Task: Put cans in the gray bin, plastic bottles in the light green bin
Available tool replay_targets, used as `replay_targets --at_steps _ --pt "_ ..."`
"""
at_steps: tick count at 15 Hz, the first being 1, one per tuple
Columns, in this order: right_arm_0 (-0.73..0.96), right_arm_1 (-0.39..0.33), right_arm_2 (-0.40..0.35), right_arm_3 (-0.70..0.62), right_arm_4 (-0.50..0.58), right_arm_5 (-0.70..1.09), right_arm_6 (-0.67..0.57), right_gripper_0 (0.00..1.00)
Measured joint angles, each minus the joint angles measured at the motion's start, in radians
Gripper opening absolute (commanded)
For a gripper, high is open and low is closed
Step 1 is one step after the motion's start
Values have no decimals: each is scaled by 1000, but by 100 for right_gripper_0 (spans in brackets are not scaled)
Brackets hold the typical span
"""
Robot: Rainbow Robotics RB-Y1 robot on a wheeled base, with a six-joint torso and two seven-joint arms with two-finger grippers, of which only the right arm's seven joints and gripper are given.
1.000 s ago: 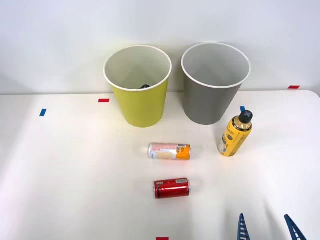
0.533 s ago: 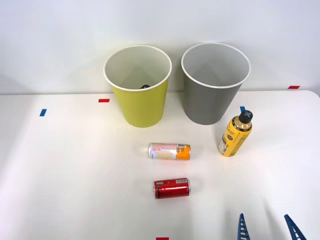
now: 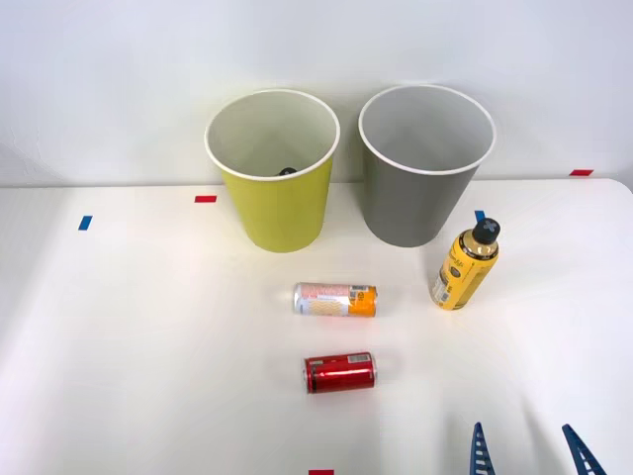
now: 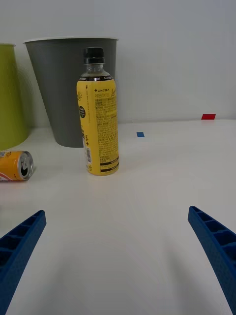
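Two cans lie on their sides mid-table: a pink-white and orange can (image 3: 335, 299) (image 4: 14, 166) and, nearer me, a red can (image 3: 339, 372). A yellow plastic bottle (image 3: 465, 264) (image 4: 98, 117) with a black cap stands upright to the right of them, just in front of the gray bin (image 3: 423, 168) (image 4: 69, 83). The light green bin (image 3: 274, 173) (image 4: 11, 96) stands left of the gray one, with a small dark object (image 3: 286, 171) showing inside it. My right gripper (image 3: 531, 451) (image 4: 118, 256) is open at the table's near right, empty, well short of the bottle.
Small red tape marks (image 3: 205, 199) (image 3: 581, 172) (image 3: 320, 472) and blue tape marks (image 3: 85, 223) (image 4: 140, 134) dot the white table (image 3: 148, 346). A pale wall runs behind the bins. Open tabletop lies left of the cans and around the gripper.
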Motion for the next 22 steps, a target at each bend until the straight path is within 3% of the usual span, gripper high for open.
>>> replay_targets --at_steps 8,10,18,22 --pt "-46 -39 -8 44 -47 -39 7 100" --pt "-87 -58 15 44 -135 -39 36 100" --pt "-271 -146 150 44 -456 -7 371 100" --pt "-391 -175 183 48 -567 40 419 100"
